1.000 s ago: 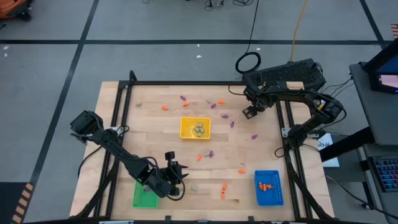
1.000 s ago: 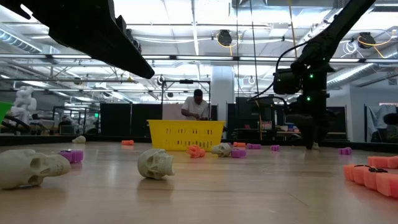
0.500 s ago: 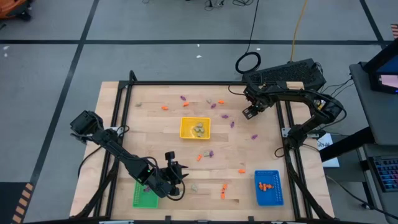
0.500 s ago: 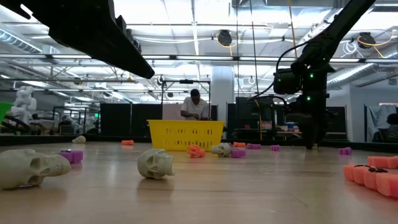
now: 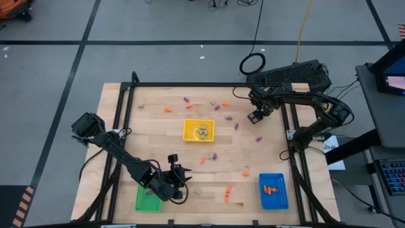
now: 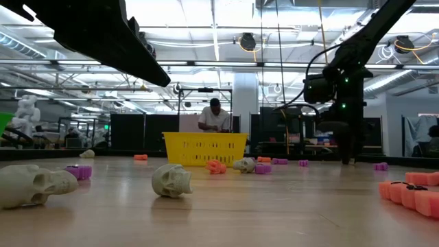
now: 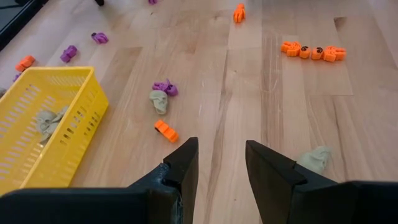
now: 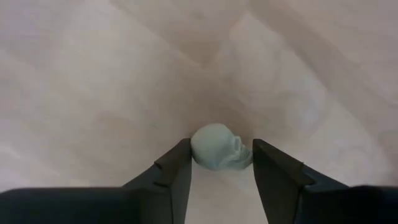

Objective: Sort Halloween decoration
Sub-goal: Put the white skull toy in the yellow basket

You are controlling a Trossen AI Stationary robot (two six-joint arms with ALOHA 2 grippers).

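Pale skull trinket (image 8: 217,148) sits between the right gripper (image 8: 219,163) jaws, which have closed in against both its sides; rounded crown and face profile visible, matte grey-beige surface, face turned toward 3 o'clock in the wrist view. In the high view this gripper (image 5: 254,116) is at about 1 o'clock on the tabletop (image 5: 158,130), near the back rail.

Tabletop is pale wood planks with visible grain and seams, framed by a dark metal rail. Orange, purple and pale trinkets lie scattered across it. Yellow tray (image 5: 199,130) of slotted plastic near centre holds several pale pieces; blue tray (image 5: 273,190) at 5 o'clock holds orange ones; green tray (image 5: 147,197) at 7 o'clock.

Left gripper (image 7: 221,160) hangs beside the green tray, jaws partly apart with nothing between them; bare wood below, an orange block (image 7: 166,130) just ahead.

Low view: two pale skulls (image 6: 171,180) near the front edge. Beyond the tabletop, an open workshop with ceiling lights and a person (image 6: 217,116) standing far back.
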